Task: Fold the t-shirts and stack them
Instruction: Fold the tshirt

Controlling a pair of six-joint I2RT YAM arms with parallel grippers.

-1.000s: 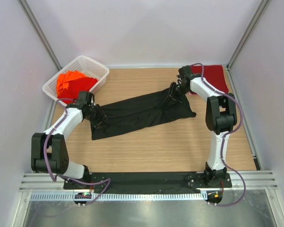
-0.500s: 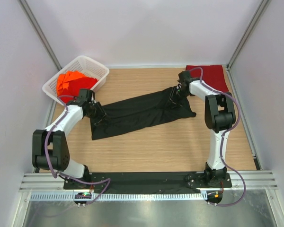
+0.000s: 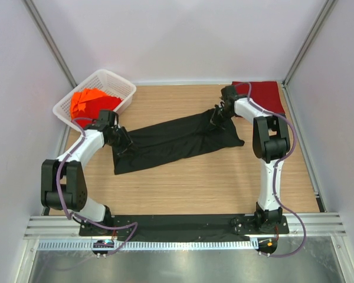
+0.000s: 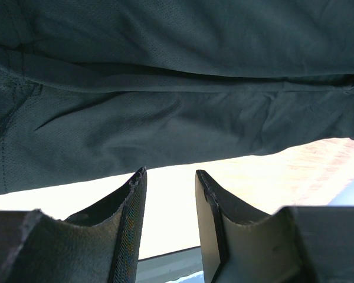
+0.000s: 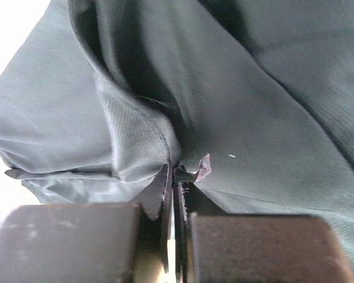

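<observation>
The black t-shirt point(image 3: 177, 140) lies stretched in a long band across the middle of the wooden table. My left gripper point(image 3: 123, 146) is open at the shirt's left end; in the left wrist view its fingers point(image 4: 130, 200) stand apart over bare table, just short of the black cloth point(image 4: 165, 112). My right gripper point(image 3: 217, 118) is shut on a fold of the black shirt point(image 5: 141, 141) at its right end. The dark red shirt point(image 3: 264, 94) lies folded at the back right corner. Bright orange-red shirts point(image 3: 89, 103) sit in the basket.
A white lattice basket point(image 3: 119, 82) stands at the back left, holding the orange-red shirts. White walls and metal frame posts enclose the table on three sides. The arm bases sit on a black plate at the near edge.
My right gripper has come down and closed on the black shirt's upper right edge. My left gripper has stayed put at the shirt's left end.
</observation>
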